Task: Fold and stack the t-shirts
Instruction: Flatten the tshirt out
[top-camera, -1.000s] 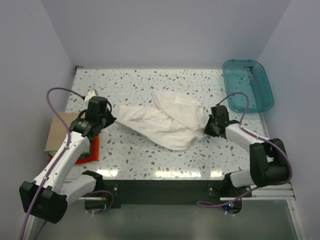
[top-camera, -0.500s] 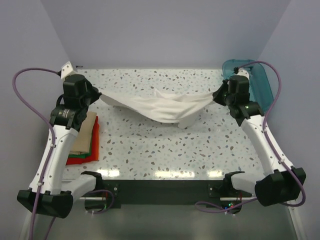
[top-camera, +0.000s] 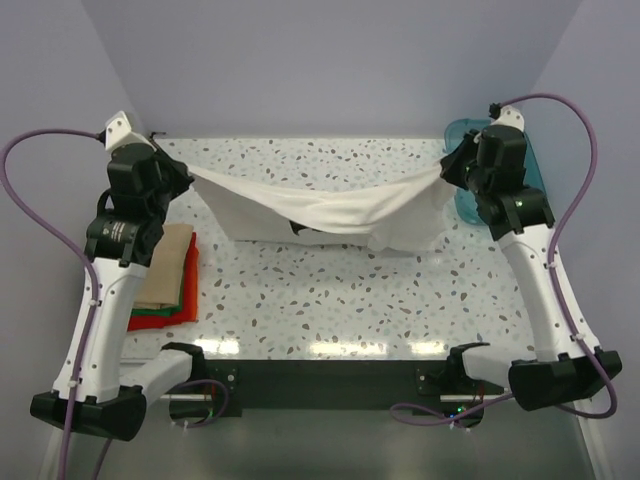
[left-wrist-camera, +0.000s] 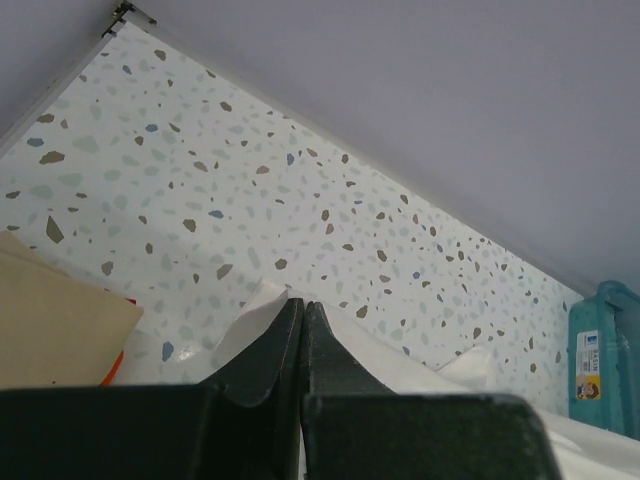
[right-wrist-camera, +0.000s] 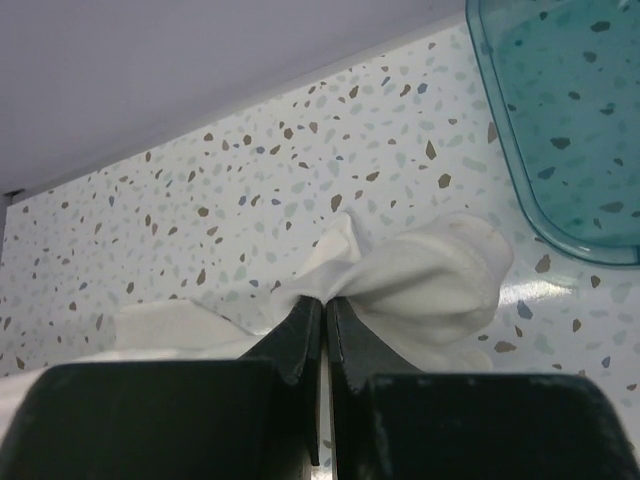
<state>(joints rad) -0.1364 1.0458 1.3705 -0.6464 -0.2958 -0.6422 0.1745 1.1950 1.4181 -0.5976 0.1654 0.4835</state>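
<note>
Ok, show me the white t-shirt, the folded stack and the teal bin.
white t-shirt (top-camera: 330, 212), top external view, sagging middle of the cloth.
folded stack (top-camera: 168, 268), top external view, tan shirt on top.
teal bin (right-wrist-camera: 570, 100), right wrist view, bare floor.

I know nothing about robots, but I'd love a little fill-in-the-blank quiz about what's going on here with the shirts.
1. The t-shirt held stretched above the table is ____ in colour.
2. The left gripper and the right gripper are both ____ on that shirt's cloth.
3. The top shirt of the folded stack is ____.
4. The teal bin sits at the table's far ____ corner.
Missing words: white; shut; tan; right.
</note>
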